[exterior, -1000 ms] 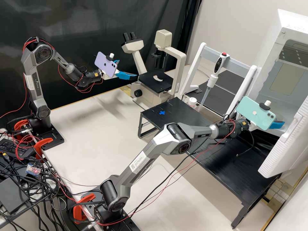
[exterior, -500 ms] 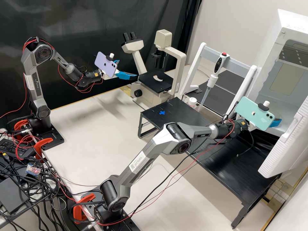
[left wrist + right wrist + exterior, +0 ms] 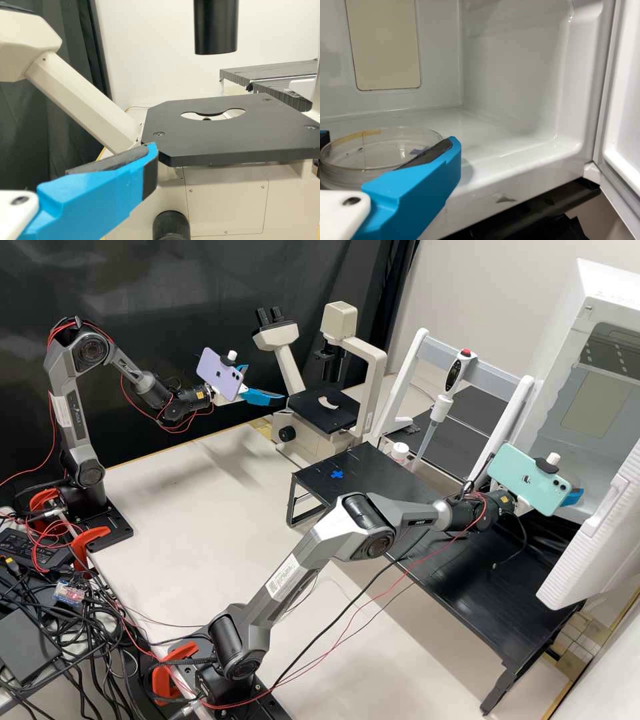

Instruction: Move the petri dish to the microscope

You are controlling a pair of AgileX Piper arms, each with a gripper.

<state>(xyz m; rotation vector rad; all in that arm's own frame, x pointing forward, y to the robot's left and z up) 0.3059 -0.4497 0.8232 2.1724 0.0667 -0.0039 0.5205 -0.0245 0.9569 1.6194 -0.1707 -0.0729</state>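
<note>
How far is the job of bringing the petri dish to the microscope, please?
Already done: the white chamber stands open, and the right claw is at the petri dish inside. In hand: apparently the pick-up; whether the dish is gripped, I cannot tell. Left: bringing it out and over to the microscope, whose black stage carries no dish.

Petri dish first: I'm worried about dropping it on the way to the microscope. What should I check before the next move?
- Petri dish located: ok, inside the white cabinet.
- Cabinet door open: ok.
- Right gripper at the dish: ok.
- Its hold on the dish secure: cannot tell.
- Left gripper free: ok, open beside the microscope.
- Dish on the microscope stage: not ok, not there yet.
</note>
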